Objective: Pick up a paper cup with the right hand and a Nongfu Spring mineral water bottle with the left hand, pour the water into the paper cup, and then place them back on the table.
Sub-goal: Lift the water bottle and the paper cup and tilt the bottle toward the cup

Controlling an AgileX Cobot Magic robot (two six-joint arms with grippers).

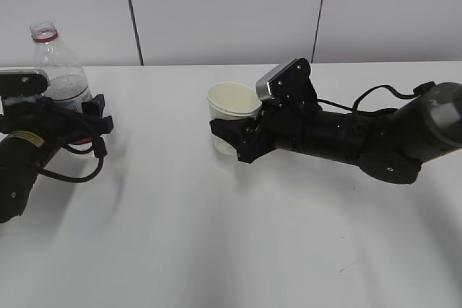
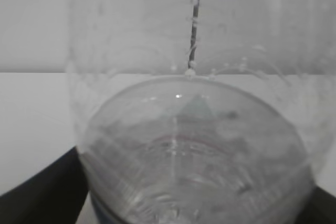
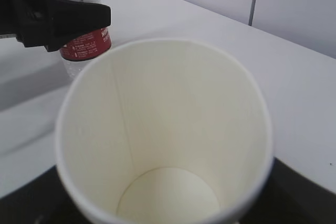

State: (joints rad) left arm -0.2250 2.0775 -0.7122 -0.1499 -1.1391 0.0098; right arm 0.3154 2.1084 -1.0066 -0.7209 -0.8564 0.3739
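The table (image 1: 231,250) lay bare across its whole near half, and a broad strip of white separated the two arms. The Nongfu Spring mineral water bottle (image 1: 59,70) stood upright near the far left corner, close to the far edge where the tabletop met the wall panels. The paper cup (image 1: 232,117) sat upright near the middle of the far half, well apart from the bottle.

The left hand (image 1: 81,126) came in low from the left edge, its forearm lying nearly level with the table, its jaws clasped around the bottle's lower body. The right hand (image 1: 234,138) stretched in from the right edge, also low and almost horizontal, its wrist plate tilted up behind the cup — its jaws were closed on the cup's lower wall.

In the left wrist view the bottle (image 2: 194,145) filled the frame so closely that the label could not be seen; the water (image 2: 194,182) showed only as a blurred clear pool low in the body. The right wrist view looked straight down into the cup (image 3: 168,140) — its cream inside was dry. Beyond it the bottle's red label (image 3: 86,43) showed, the neck cut off by the frame. From outside, the left arm hid the bottle's base.
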